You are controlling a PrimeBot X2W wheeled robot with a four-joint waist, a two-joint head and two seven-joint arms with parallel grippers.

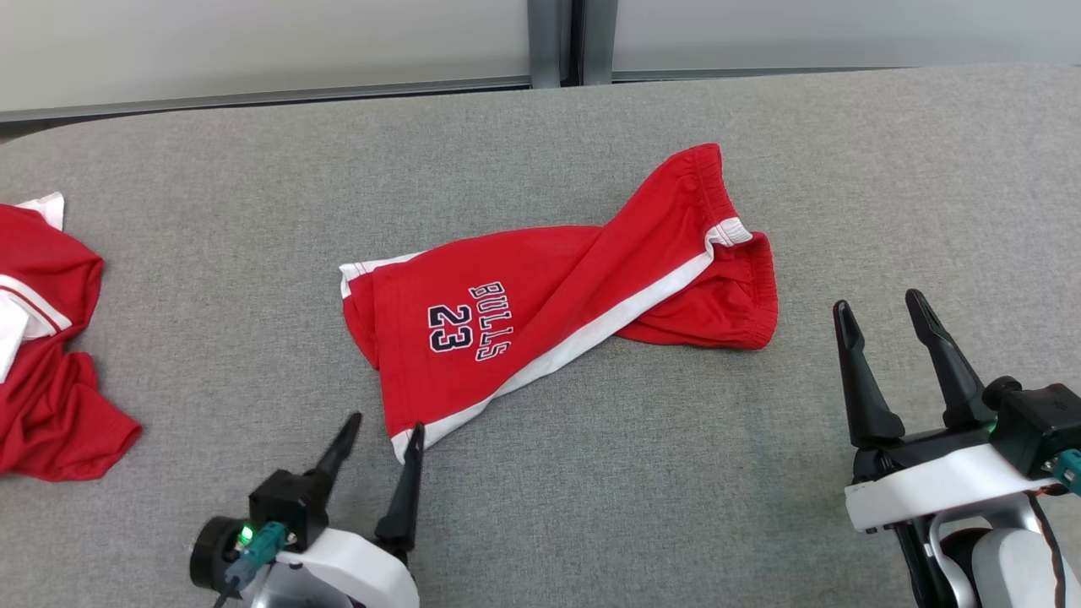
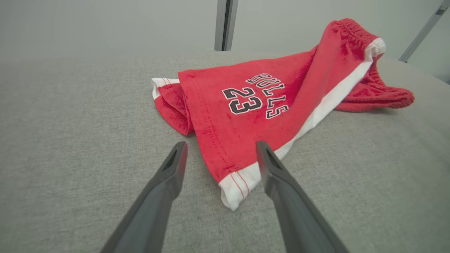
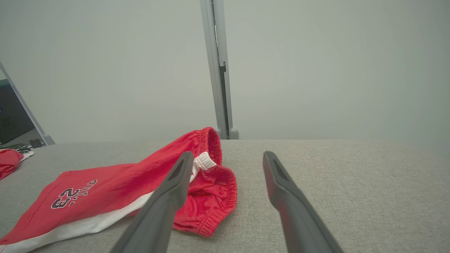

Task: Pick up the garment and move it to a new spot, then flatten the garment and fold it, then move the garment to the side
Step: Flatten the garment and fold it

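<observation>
The red shorts [image 1: 540, 295], printed "BULLS 23" and trimmed with a white side stripe, lie twisted and partly bunched near the middle of the gray bench [image 1: 676, 490], waistband toward the far right, leg hem toward the near left. The left end effector [image 1: 386, 422] is open and holds nothing; in the left wrist view the white hem corner lies between its two fingers, though contact cannot be judged. The right end effector [image 1: 878, 301] is also open and empty, just right of the waistband. A second red-and-white garment [image 1: 51, 363] sits crumpled at the bench's left edge, well apart from the shorts.
</observation>
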